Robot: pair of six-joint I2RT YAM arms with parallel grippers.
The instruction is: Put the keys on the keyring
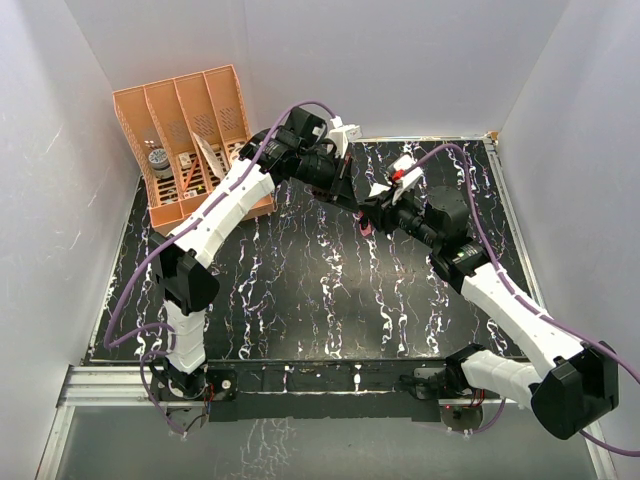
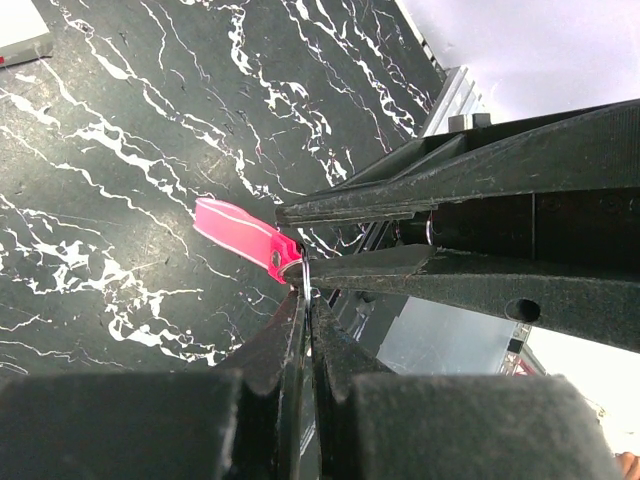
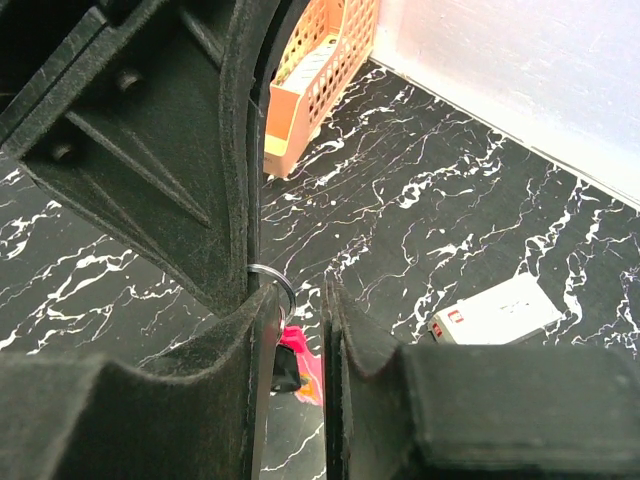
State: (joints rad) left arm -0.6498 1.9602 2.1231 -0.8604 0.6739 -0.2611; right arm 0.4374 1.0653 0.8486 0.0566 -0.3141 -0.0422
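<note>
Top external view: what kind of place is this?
Probably a lab robot cell: white walls around a black marbled tabletop, left arm and right arm bolted at its near edge, orange slotted organizer far left.

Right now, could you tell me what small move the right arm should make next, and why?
Probably close the right pincer gently on the ring. Its jaws stand apart right at it, while the shut left pincer holds it in mid-air, with the strap dangling.
</note>
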